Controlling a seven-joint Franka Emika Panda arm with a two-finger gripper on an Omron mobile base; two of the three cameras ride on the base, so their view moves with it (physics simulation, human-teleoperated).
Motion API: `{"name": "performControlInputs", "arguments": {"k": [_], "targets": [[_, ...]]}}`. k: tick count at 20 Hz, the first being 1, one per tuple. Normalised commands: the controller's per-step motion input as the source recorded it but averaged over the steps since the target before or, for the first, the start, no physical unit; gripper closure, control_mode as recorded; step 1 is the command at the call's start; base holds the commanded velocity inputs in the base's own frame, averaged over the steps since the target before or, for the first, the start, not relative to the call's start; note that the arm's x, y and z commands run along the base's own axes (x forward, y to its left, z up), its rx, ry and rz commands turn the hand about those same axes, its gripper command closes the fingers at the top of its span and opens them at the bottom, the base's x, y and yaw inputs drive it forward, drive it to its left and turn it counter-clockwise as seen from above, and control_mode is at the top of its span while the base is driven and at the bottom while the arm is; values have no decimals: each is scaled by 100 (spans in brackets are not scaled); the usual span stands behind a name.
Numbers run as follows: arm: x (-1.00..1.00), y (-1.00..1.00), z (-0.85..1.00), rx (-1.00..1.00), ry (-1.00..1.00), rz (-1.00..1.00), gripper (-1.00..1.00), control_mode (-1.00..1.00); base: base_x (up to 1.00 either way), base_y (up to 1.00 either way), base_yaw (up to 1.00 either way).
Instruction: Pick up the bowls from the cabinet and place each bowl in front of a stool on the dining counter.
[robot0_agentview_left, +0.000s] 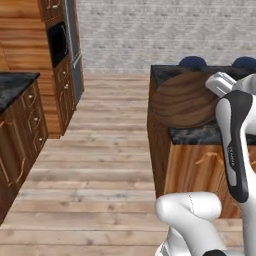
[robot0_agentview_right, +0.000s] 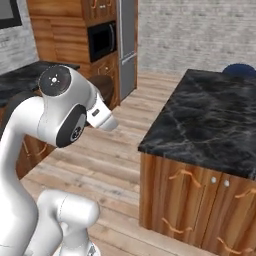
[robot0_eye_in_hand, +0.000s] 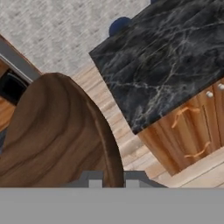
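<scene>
My gripper (robot0_eye_in_hand: 113, 179) is shut on the rim of the dark brown wood-grain bowl (robot0_eye_in_hand: 52, 131), which is tilted on edge and takes up the left of the hand view. From the left base view the bowl (robot0_agentview_left: 182, 100) hangs in the air beside the near corner of the dining counter (robot0_agentview_left: 197, 136), with the white hand at its right. In the right base view a sliver of the bowl (robot0_agentview_right: 103, 86) peeks out behind the arm. The counter's black marble top (robot0_agentview_right: 215, 115) is bare. Navy stools (robot0_agentview_left: 192, 61) (robot0_agentview_left: 245, 62) stand at its far side.
A tall wooden unit with a built-in microwave (robot0_agentview_left: 57, 42) and a steel fridge (robot0_agentview_left: 75, 45) stand at the left. A black-topped wall counter (robot0_agentview_left: 15, 85) lies nearer. Open plank floor (robot0_agentview_left: 100, 150) runs between them and the island. A brick wall closes the back.
</scene>
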Motion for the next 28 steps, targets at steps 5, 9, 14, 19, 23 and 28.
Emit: {"name": "performControlInputs", "arguments": {"k": [5, 9, 14, 19, 23, 28], "targets": [[0, 0, 0, 0, 0, 0, 100, 100, 77, 30, -29], [0, 0, 0, 0, 0, 0, 100, 100, 100, 41, -29], [0, 0, 0, 0, 0, 0, 100, 100, 79, 69, -35], [0, 0, 0, 0, 0, 0, 100, 100, 86, 52, -40], [0, 0, 0, 0, 0, 0, 100, 100, 93, 73, -42], [0, 0, 0, 0, 0, 0, 100, 100, 82, 98, -36]]}}
